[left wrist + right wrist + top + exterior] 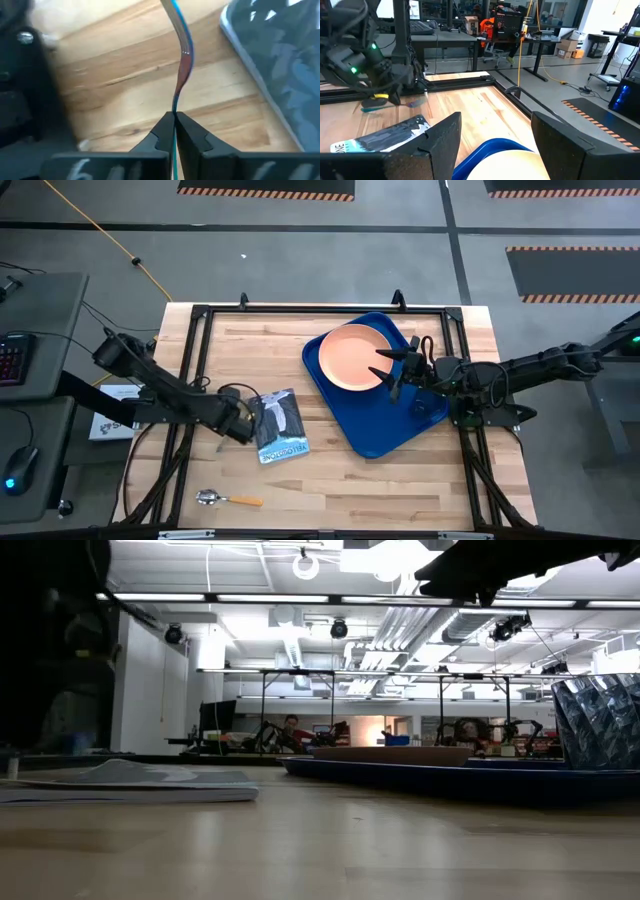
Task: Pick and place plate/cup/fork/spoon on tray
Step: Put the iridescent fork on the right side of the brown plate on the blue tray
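Observation:
My left gripper [243, 427] is shut on the slim teal-blue fork [182, 55] at the left edge of the blue-and-white booklet [278, 426]. The peach-orange plate [352, 357] lies in the dark blue tray [372, 436] at the table's right. The greyish cup [598, 720] stands on the tray's right part [433, 404]. My right gripper [392, 370] hangs open and empty over the plate's right rim. The orange-handled spoon [228, 499] lies on the table near the front edge. My left gripper pinches the fork [174, 107] between its two fingertips [192, 131], which lie along it. The fork runs straight out ahead of the fingers, seen edge-on. Which end is pinched I cannot tell. In the right wrist view the fork [374, 104] shows just above the table.
The booklet lies flat between my left gripper and the tray. Bare wood lies in front of the tray and around the spoon. A black frame [190, 360] borders the table. Desks and a person show in the room behind.

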Available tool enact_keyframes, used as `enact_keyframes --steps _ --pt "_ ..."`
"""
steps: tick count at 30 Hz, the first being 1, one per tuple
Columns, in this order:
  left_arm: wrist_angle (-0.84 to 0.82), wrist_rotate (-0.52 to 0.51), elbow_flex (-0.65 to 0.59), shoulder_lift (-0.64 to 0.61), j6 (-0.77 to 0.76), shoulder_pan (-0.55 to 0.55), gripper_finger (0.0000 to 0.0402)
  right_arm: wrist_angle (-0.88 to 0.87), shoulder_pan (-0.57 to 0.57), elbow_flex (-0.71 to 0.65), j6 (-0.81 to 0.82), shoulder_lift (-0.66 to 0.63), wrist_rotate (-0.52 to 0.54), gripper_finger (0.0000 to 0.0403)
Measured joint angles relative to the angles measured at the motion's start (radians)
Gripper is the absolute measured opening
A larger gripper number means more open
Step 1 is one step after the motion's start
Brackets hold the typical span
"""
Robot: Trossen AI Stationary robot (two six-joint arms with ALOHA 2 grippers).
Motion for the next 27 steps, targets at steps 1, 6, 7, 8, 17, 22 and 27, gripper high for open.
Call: enact_keyframes --steps 1,6,7,8,17,22,27 --pt "-0.01 -0.011 0.012 -0.01 -0.007 -0.01 0.0006 0.0 0.0 0.0 0.0 0.0 0.0 0.0233" --pt "-0.069 -0.126 0.086 -0.066 -0.001 -0.05 0.0002 0.001 0.0 0.0 0.0 -0.002 0.0 0.0233" --pt "-0.073 -0.164 0.109 -0.081 0.011 -0.057 0.0002 0.006 0.0 0.0 0.0 -0.004 0.0 0.0233" --pt "-0.073 -0.207 0.136 -0.095 0.029 -0.062 0.0001 0.01 0.0 0.001 0.0 -0.004 0.0 0.0233" --pt "0.055 -0.469 0.361 -0.069 0.476 0.018 0.0 0.043 0.0 0.001 0.0 -0.018 -0.057 0.0233" --pt "0.382 -0.468 0.432 0.036 0.946 0.127 0.0 0.064 0.0 0.001 0.0 -0.031 -0.151 0.0233" --pt "0.676 -0.472 0.502 0.092 1.347 0.175 0.0 0.057 0.001 0.001 0.011 -0.04 -0.228 0.0233"
